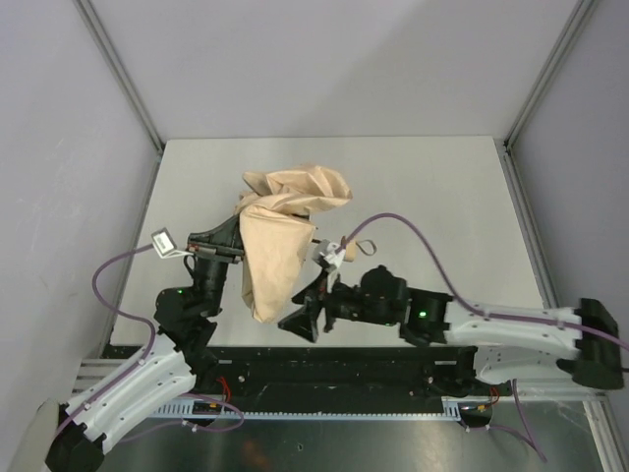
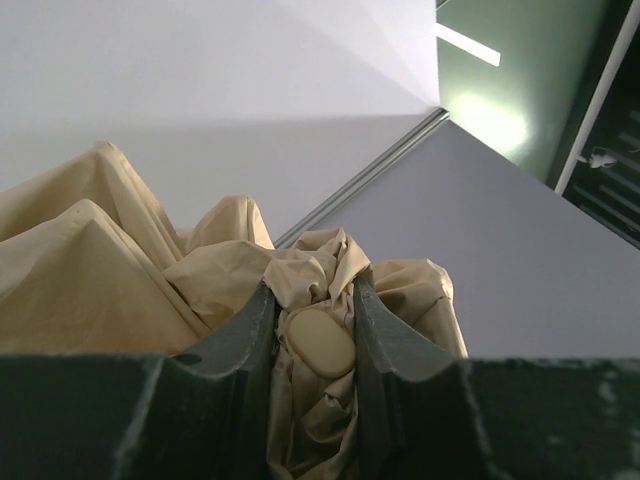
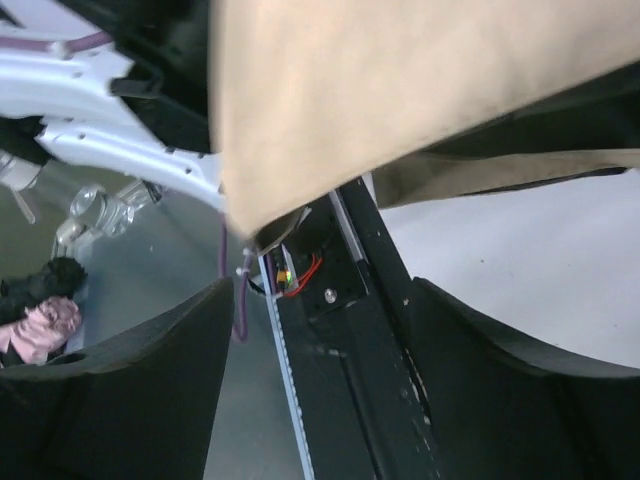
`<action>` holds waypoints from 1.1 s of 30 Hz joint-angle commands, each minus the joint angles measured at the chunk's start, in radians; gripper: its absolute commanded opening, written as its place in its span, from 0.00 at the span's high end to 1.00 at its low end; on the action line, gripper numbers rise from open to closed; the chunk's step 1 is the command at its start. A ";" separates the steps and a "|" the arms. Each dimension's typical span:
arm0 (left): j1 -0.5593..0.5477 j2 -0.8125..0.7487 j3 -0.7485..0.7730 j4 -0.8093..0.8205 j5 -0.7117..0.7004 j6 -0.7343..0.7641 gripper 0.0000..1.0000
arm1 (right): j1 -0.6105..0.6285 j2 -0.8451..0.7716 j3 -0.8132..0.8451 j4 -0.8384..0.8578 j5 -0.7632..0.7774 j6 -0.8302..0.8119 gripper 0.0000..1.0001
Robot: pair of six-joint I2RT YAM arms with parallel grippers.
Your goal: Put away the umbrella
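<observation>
I see the umbrella (image 1: 280,231) as plain beige-tan fabric with no pattern. Its top cap is a paler cream, at six o'clock in the left wrist view. The table (image 1: 413,187) is flat off-white. The left arm (image 1: 138,383) and right arm (image 1: 511,329) are white, turning black toward the wrists, and trail purple cables (image 1: 395,215). A green light (image 1: 422,316) glows at four o'clock.

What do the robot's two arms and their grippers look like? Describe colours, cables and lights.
The left arm and right arm have white links and black joints, each trailing a purple cable and showing a small green light. The left gripper and right gripper have dark, curved fingers.
</observation>
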 commanded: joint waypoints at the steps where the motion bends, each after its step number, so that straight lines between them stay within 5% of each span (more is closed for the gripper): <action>1: 0.015 -0.050 -0.037 0.083 0.011 -0.035 1.00 | 0.006 -0.188 0.041 -0.376 -0.073 -0.157 0.24; 9: 0.028 -0.065 -0.067 0.080 0.218 0.030 1.00 | 0.007 -0.289 0.161 -0.580 -0.016 -0.213 0.17; 16: 0.043 -0.065 -0.082 0.009 0.380 -0.008 1.00 | 0.008 -0.153 0.368 -0.656 0.109 -0.327 0.16; 26: 0.063 -0.059 -0.037 -0.076 0.498 -0.029 1.00 | -0.001 -0.043 0.504 -0.724 0.234 -0.318 0.02; 33: 0.073 -0.037 0.017 -0.141 0.571 -0.040 1.00 | -0.045 0.106 0.613 -0.817 0.307 -0.269 0.01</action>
